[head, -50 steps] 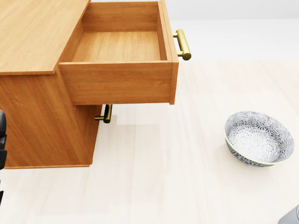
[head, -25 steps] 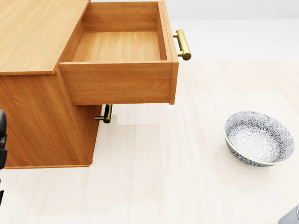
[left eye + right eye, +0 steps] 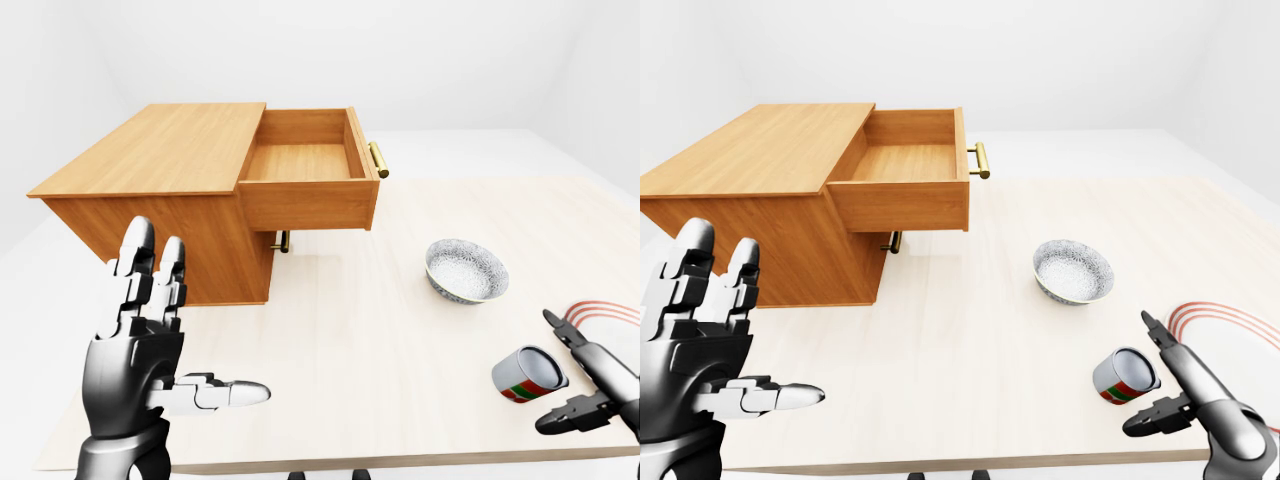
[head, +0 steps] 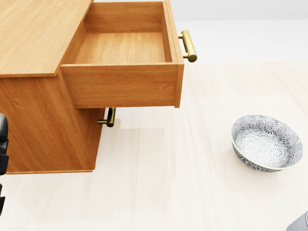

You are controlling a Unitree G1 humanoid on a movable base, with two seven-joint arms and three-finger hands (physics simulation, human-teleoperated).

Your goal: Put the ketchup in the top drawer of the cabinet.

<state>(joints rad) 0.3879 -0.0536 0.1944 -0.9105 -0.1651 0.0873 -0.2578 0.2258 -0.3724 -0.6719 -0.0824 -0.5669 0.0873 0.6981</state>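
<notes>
One ketchup container [image 3: 1127,377] is standing upright on the pale counter [image 3: 340,350], near that surface's lower right corner in the eye views, its open round end facing up toward the viewer. It is a short cylinder with a red and green label, sitting just beside the right hand [image 3: 1185,400], whose dark fingers [image 3: 1152,418] are spreading apart without touching it. Over at the left, the left hand [image 3: 140,340] is standing upright with the palm open and metal-grey fingers [image 3: 135,265] pointing up, thumb jutting sideways. Behind it, the wood-grain cabinet [image 3: 150,160] is holding its top drawer [image 4: 122,48] pulled out, brass handle [image 4: 188,45] showing. A patterned ceramic bowl [image 3: 466,270] is sitting between cabinet and ketchup.
</notes>
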